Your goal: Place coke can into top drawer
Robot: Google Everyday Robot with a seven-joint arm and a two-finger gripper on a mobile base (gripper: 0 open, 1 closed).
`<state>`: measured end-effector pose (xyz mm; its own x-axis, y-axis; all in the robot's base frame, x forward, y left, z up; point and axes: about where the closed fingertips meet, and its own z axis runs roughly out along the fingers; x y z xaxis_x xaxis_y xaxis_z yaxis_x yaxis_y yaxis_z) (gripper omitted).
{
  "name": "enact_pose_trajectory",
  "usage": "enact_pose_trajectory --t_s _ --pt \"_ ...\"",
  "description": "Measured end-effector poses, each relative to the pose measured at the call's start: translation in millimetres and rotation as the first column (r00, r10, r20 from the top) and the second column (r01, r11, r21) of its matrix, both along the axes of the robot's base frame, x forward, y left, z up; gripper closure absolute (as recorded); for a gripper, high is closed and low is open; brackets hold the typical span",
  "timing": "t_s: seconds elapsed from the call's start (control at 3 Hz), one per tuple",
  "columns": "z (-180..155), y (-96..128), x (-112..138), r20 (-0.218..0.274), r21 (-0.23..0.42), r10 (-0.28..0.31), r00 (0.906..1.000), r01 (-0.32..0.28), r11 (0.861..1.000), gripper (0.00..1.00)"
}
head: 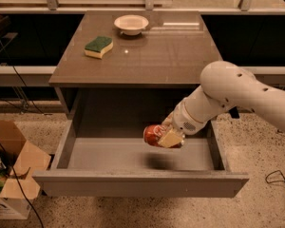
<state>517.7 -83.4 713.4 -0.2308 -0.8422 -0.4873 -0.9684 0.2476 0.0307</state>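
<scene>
Camera view, as I stand watching: the claw (170, 137), reaching in from about 2 o'clock on a white arm (237, 89), is clamped on the can (153, 134). The can lies on its side in the air over the open drawer (109, 153), a little right of its middle, with its shadow (157, 161) falling inside. Up on the tabletop (171, 56), a green-and-yellow sponge (99, 46) sits toward 11 o'clock from the can and a white bowl (131, 23) near 12 o'clock, both well apart from the claw, while a cardboard box (14, 175) stands at 9 o'clock of the drawer.
</scene>
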Motion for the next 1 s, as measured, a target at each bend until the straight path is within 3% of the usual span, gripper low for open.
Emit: enact_pose_trajectory --t_s 0.33,0.67,1.0 --pt "-30.9 5.8 19.7 -0.02 0.043 -0.085 0.9962 0.085 0.995 0.58" --pt "-50.4 13.1 35.7 -0.062 0.117 -0.148 0.987 0.155 0.981 0.35" --pt "-52.4 14.4 34.4 -0.065 0.115 -0.143 0.9876 0.15 0.982 0.12"
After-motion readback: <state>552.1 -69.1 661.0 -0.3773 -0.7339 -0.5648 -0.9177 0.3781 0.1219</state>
